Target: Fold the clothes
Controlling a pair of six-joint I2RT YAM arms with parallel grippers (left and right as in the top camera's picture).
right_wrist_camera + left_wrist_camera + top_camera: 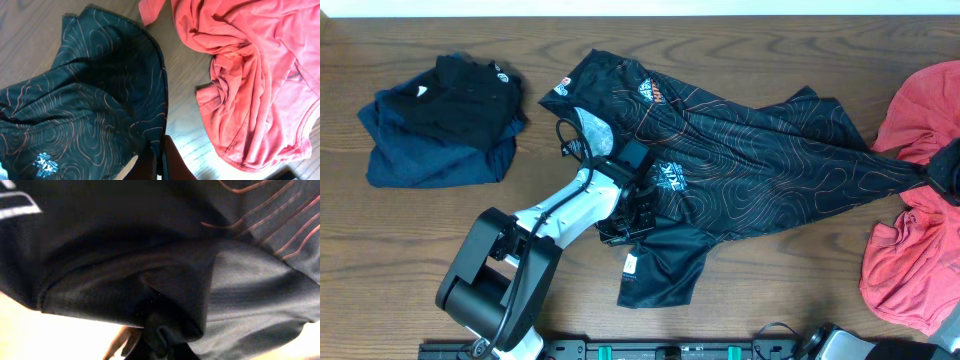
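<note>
Now, my left gripper (638, 210) clamped on a bunch of the black jersey (760, 165), my right gripper (161, 152) pinched shut on its hem, coral-red garment (250, 75) just beside.

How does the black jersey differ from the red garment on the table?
The black jersey carries thin orange contour lines and logos; the red garment is plain. The black jersey lies stretched across the middle of the table; the red garment is crumpled at the right edge, partly out of the overhead view. The black jersey's cloth has a sheen; the red garment's looks matte. Neither is folded yet.
</note>
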